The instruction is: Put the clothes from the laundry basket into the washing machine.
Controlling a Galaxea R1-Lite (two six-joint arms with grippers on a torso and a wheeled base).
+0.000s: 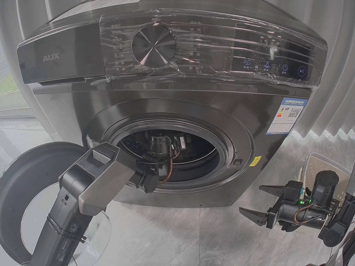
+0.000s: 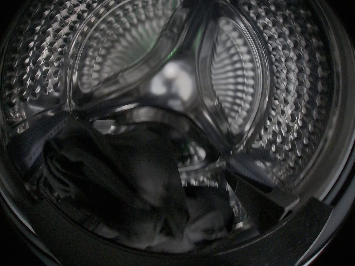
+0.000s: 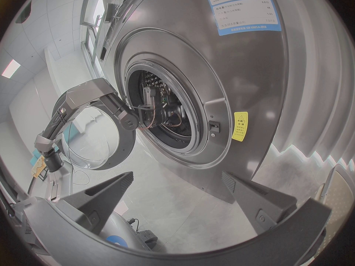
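Head view: the left arm [image 1: 96, 178] reaches through the open port of the washing machine [image 1: 236, 104]. Its wrist cable [image 1: 169, 167] runs close to the rim and is judged liable to snag on withdrawal. Left wrist view: the left pincer [image 2: 148, 148] stands apart over dark clothes [image 2: 129, 189] lying low in the drum [image 2: 292, 74], and cloth could catch a finger and trail out. Right wrist view: the right pincer [image 3: 176, 174] hangs apart and empty, near the laundry basket [image 3: 334, 193].

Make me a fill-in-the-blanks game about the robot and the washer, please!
1. The washer's door is ___.
2. The left gripper is inside the washer's ___.
3. The small sticker beside the opening is ___.
4. The right gripper, jaws apart, holds ___.

Missing words: open; drum; yellow; nothing.
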